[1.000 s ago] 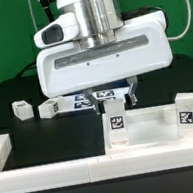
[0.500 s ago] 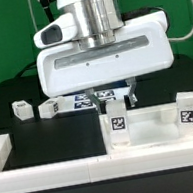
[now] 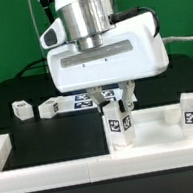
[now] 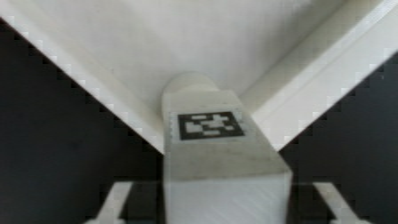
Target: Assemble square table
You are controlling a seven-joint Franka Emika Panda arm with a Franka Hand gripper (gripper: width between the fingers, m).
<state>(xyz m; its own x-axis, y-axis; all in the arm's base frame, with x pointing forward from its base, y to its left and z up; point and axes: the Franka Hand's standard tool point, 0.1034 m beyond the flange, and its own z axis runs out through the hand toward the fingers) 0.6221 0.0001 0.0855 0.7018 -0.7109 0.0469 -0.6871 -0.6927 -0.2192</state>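
White robot arm [image 3: 90, 14], round grey metal ring near wrist. Wide white boxy hand block [image 3: 107, 57] with grey groove across front. Dark cables behind. Small grey gripper [image 3: 117, 103] below.

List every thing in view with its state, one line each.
Pincer: shut on a leg.
Held leg: upright, at the top's corner.
Top: flat on the table, against the border wall.
Second leg: upright on the top.
Two loose legs: lying on the table.

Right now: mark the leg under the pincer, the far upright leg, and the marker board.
leg under the pincer [image 3: 118, 123], exterior view, its tag face.
far upright leg [image 3: 191, 111], exterior view, its front face.
marker board [image 3: 89, 101], exterior view, strip visible below the pincer body.
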